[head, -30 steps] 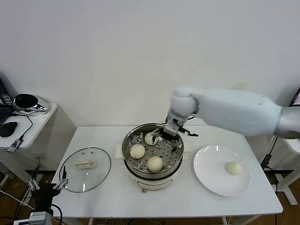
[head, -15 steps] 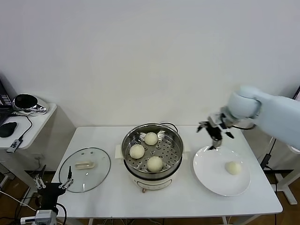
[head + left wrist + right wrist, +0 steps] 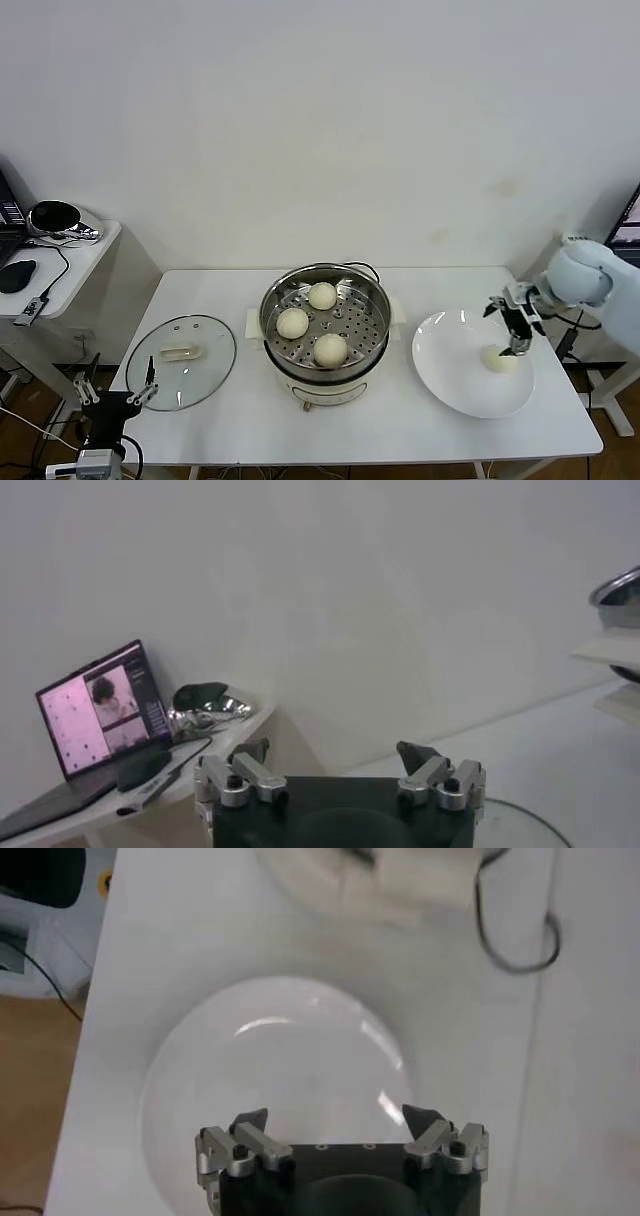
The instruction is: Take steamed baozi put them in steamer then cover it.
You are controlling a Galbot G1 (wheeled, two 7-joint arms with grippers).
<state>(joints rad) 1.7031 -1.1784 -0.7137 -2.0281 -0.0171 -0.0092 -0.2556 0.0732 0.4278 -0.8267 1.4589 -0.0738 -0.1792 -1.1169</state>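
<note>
My right claw point(image 3: 517, 331) hangs spread just over the last baozi point(image 3: 498, 358) on the white plate point(image 3: 450, 375), right of frame. I'd drop straight down, straddle it, close gently — dough dents. Left claw point(image 3: 112, 396) sits spread, lower left.

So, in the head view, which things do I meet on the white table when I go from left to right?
The cover → the steamer holding three steamed baozi → the white plate → the last baozi, with the open right gripper over it.
</note>
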